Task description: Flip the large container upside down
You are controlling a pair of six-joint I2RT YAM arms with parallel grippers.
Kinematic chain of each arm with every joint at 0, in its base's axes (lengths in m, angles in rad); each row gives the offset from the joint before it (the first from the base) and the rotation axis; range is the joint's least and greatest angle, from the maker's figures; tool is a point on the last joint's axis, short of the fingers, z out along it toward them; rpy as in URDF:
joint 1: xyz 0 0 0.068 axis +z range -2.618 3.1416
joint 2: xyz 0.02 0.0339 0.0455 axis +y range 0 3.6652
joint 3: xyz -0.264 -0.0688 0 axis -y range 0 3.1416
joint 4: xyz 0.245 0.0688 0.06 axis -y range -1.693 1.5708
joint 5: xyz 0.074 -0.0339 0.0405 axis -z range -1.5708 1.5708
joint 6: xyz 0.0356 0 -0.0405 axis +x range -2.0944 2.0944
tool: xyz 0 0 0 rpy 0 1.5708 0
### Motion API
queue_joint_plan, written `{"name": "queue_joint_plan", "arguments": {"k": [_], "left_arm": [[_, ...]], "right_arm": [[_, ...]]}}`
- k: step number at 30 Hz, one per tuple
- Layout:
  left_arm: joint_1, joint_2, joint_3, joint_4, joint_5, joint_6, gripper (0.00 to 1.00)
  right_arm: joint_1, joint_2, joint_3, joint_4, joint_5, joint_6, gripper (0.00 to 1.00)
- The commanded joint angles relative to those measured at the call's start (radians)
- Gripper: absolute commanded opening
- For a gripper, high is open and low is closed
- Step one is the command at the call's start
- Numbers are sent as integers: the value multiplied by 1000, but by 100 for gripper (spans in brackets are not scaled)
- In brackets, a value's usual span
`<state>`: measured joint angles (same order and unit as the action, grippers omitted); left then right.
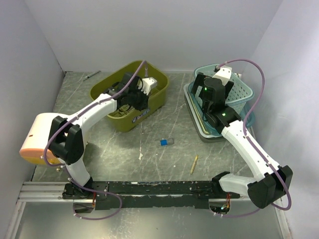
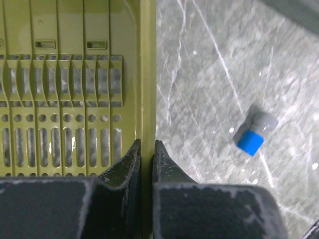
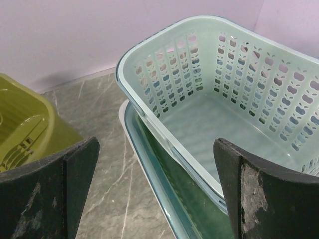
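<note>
The large olive-green container stands upright at the back left of the table. My left gripper is shut on its near right wall. In the left wrist view the two fingers pinch the olive rim at the gripper, with the slotted inside to the left. My right gripper is open and empty, hovering over the near left rim of a pale teal basket. In the right wrist view that rim lies between the spread fingers of the gripper.
The teal basket sits in a teal tray at the back right. A small blue-capped vial lies mid-table. A wooden stick lies nearer the front. A pen lies at the back left. Walls enclose three sides.
</note>
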<state>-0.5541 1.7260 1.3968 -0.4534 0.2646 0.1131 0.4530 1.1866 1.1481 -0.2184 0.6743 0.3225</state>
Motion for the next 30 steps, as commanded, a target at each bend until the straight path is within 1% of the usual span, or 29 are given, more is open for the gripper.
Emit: {"name": "queue_joint_plan", "arguments": {"k": [1,6,8,10,13,15,16,17,19,20,21,22,23,25,27,28,30], "left_arm": [[2,22,193,-23,40,-122,7],[16,39,405,-11,142,-327,7],[50,58,463,15,236,-423,7],[98,68,479,79,347,-560,7],[181,41,384,308,496,-806,7],[234,19,292,525,575,-970,7],[252,13,248,588,598,-1048,7],[268,13,210,693,612,-1101,7],[296,32,159,786,634,-1190,7],[311,44,129,864,654,-1247,7],[323,58,94,960,671,-1326,7],[334,71,51,1089,687,-1421,7],[347,89,3,1204,696,-1544,7],[362,124,-45,1386,705,-1691,7],[373,148,-85,1491,693,-1784,7],[376,156,-101,1517,684,-1809,7],[383,162,-123,1521,670,-1827,7]], "right_arm": [[0,-9,7,-12,1,20,100],[0,-22,-2,-7,7,21,100],[0,-26,-2,-9,8,22,100],[0,-30,1,-14,11,21,100],[0,-43,-8,-13,22,18,100],[0,-57,-18,-8,28,17,100],[0,-61,-22,-6,30,19,100],[0,-65,-26,-5,33,21,100],[-1,-72,-32,3,37,23,100],[0,-73,-32,5,37,22,100],[0,-73,-29,3,38,20,100],[-1,-73,-26,-2,39,18,100],[-1,-72,-22,-8,44,18,100],[0,-71,-18,-17,52,19,100],[0,-73,-18,-18,56,19,100],[0,-74,-20,-16,54,18,100],[0,-76,-22,-12,50,19,100]]}}
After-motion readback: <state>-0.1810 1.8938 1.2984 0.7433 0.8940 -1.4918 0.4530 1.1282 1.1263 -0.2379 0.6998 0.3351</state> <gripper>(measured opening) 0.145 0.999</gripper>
